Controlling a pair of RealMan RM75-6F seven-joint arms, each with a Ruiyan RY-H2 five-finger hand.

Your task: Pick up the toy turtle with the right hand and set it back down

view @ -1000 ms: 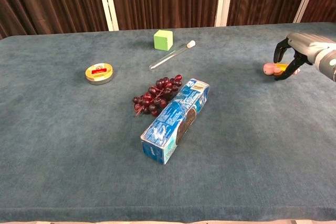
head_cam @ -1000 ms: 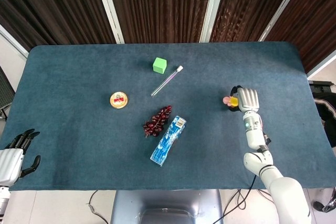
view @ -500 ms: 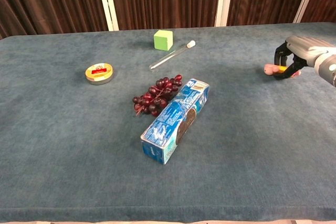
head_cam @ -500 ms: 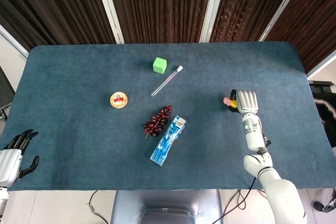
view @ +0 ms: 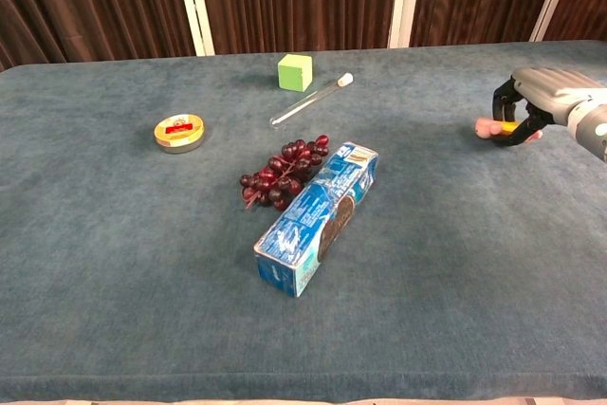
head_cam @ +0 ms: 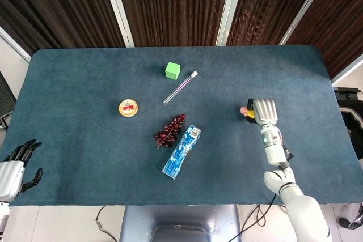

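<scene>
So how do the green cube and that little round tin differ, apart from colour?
The green cube is a blocky shape with flat square faces and stands taller; the round tin is a low, flat disc. The cube is plain green all over, while the tin has a gold lid with a red label. The cube sits nearer the curtains, the tin further left. Both rest untouched on the blue table.

I see a dark blue-green table [head_cam: 85,83]. My right hand [head_cam: 264,110] is silver-grey with black fingers [view: 505,101], and the toy turtle [view: 489,126] in it is pink and yellow. My left hand [head_cam: 14,165] is white with black fingers too. The cube [head_cam: 172,70] is bright green. The tube [head_cam: 180,87] is see-through with a white cap. The round tin [head_cam: 128,107] is gold with red on top. The grapes [head_cam: 169,130] are dark purple-red. The box [head_cam: 182,151] is blue with white marks.
</scene>
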